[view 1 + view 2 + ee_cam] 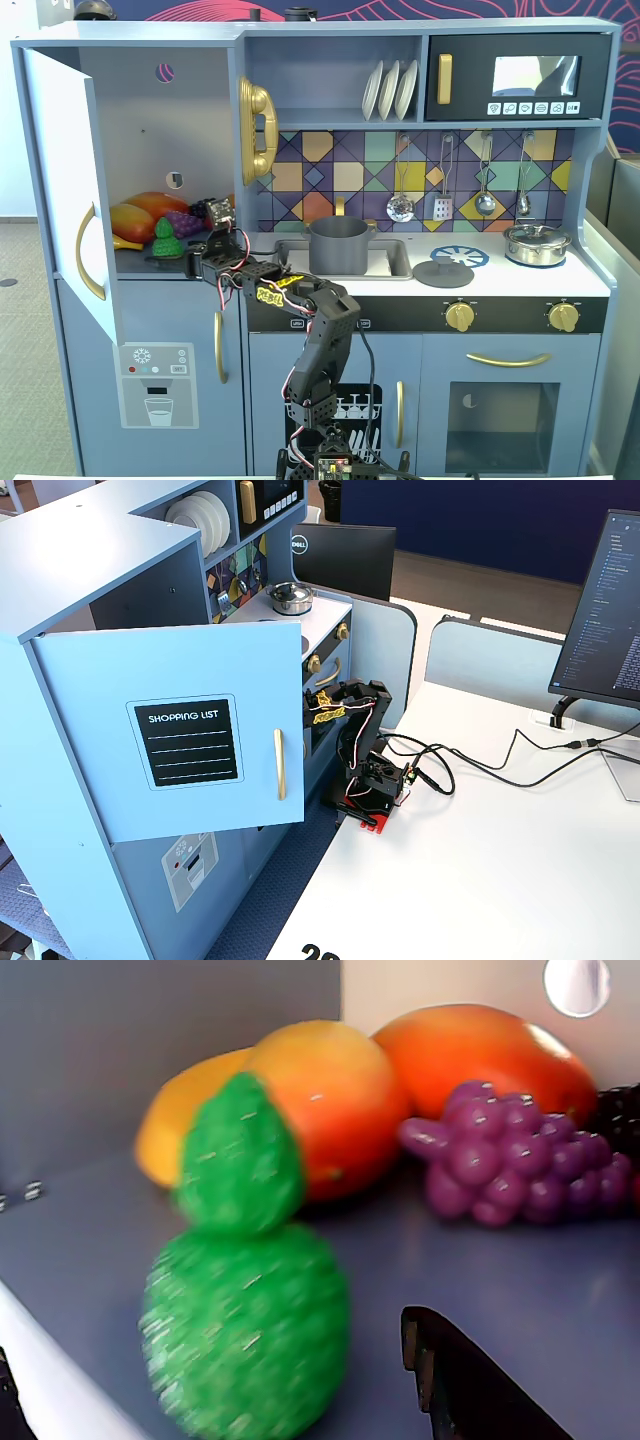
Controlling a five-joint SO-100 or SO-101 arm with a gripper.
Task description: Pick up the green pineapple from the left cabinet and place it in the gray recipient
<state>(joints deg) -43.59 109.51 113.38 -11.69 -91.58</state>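
The green pineapple (245,1330) stands upright on the shelf of the left cabinet (160,120), near its front edge. It also shows in a fixed view (165,239). My gripper (210,1360) is open, one black finger (470,1390) to the right of the pineapple and the other at the bottom left corner, neither seen touching it. In a fixed view the gripper (190,258) reaches into the cabinet from the right. The gray recipient (340,245) stands in the sink. In the side fixed view the open cabinet door (190,735) hides the pineapple and gripper.
Orange-yellow mangoes (330,1100) and a purple grape bunch (510,1155) lie just behind the pineapple. The cabinet wall (120,1050) is on the left. A gold phone (257,130) hangs right of the cabinet. A shiny silver lidded pot (537,243) sits on the stove.
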